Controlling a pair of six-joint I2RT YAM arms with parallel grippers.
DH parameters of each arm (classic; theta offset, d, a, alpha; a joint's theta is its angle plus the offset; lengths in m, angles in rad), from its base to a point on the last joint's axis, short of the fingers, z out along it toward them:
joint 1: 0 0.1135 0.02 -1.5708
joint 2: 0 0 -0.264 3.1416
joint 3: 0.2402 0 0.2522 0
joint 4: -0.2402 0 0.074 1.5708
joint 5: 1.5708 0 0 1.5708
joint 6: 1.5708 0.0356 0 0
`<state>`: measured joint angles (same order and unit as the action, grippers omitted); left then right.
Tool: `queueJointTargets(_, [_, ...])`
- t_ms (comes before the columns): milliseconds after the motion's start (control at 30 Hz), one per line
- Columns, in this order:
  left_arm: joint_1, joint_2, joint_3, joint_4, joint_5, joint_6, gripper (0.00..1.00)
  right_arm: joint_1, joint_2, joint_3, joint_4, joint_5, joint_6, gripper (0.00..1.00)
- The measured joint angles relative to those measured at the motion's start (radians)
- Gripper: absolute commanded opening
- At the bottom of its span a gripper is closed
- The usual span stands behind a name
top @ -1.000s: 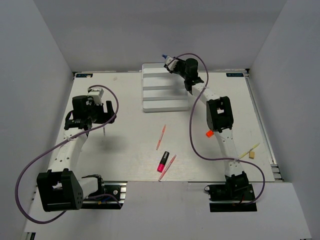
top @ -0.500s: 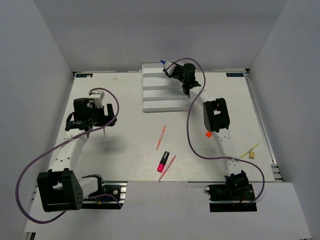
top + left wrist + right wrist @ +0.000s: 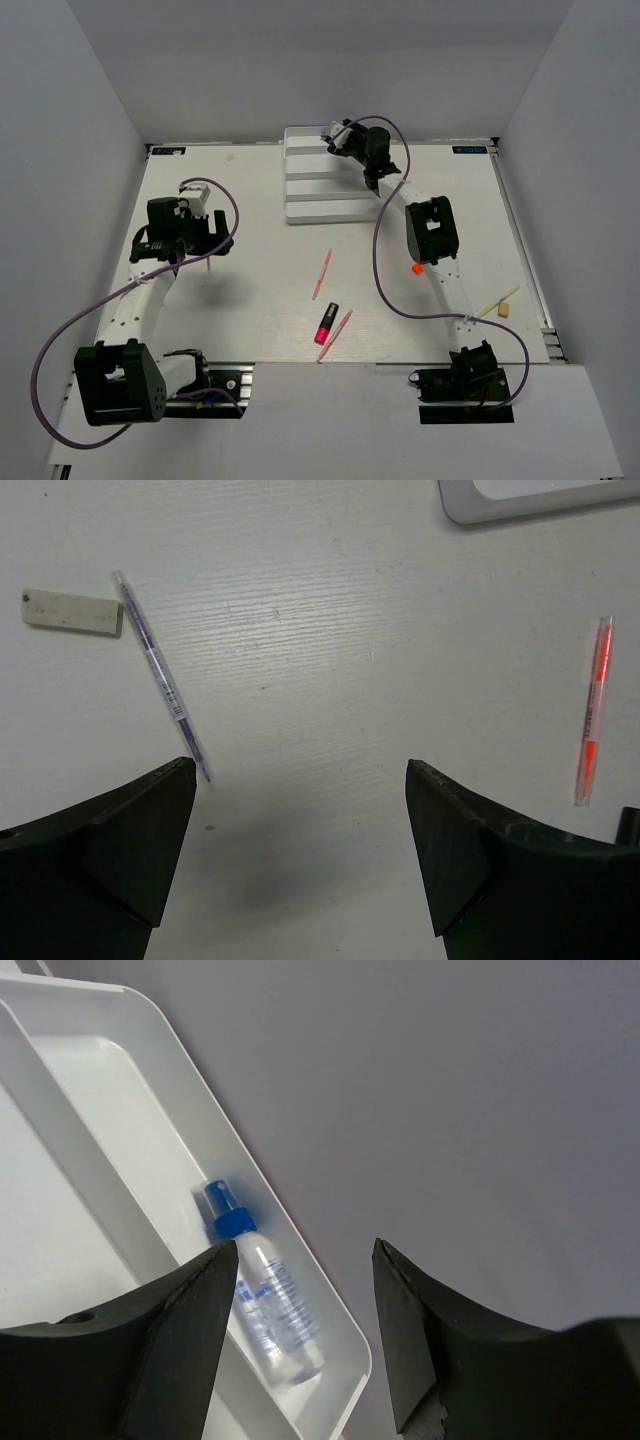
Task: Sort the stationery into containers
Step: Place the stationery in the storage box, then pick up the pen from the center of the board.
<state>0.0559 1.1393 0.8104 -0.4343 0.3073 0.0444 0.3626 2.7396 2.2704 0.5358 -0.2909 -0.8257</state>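
Observation:
The white stepped tray (image 3: 312, 208) stands at the back centre. My right gripper (image 3: 341, 139) hangs over its back row, open and empty (image 3: 300, 1250). The clear blue-capped bottle (image 3: 266, 1302) lies flat in that back row of the tray (image 3: 90, 1090), below the jaws and free of them. My left gripper (image 3: 183, 247) is open and empty (image 3: 300, 770) above bare table. A thin clear purple pen (image 3: 160, 675) and a pale flat block (image 3: 72, 612) lie in front of it. Two pink-orange sticks (image 3: 322, 274) (image 3: 336, 334) and the pink-and-black marker (image 3: 326, 322) lie mid-table.
An orange-and-black marker (image 3: 418, 268) shows partly under the right arm. A thin pale pen (image 3: 497, 300) and a tan eraser block (image 3: 504, 311) lie near the right edge. One pink-orange stick (image 3: 594, 710) and the tray corner (image 3: 540, 498) show in the left wrist view.
My right gripper moved left and down over the tray's back row with the bottle, and the bottle now lies in that row, free of the jaws. The left arm shifted only slightly.

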Motion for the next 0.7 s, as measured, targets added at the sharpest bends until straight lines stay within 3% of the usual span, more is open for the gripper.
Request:
queueJointTargets(200, [0.000, -0.002, 0.000, -0.005, 0.004, 0.000, 0.94, 0.002, -0.012, -0.025, 0.035, 0.000, 0.017, 0.58])
queueJointTargets(367, [0.001, 0.000, 0.048, -0.061, 0.056, 0.031, 0.90, 0.004, -0.138, -0.180, 0.023, 0.025, 0.090, 0.56])
queueJointTargets(567, [-0.012, -0.014, 0.109, -0.098, 0.225, 0.132, 0.87, 0.000, -0.529, -0.375, -0.222, 0.093, 0.221, 0.55])
queueJointTargets(700, [-0.017, -0.024, 0.109, -0.142, 0.310, 0.175, 0.91, -0.032, -0.889, -0.476, -0.478, 0.086, 0.245, 0.67])
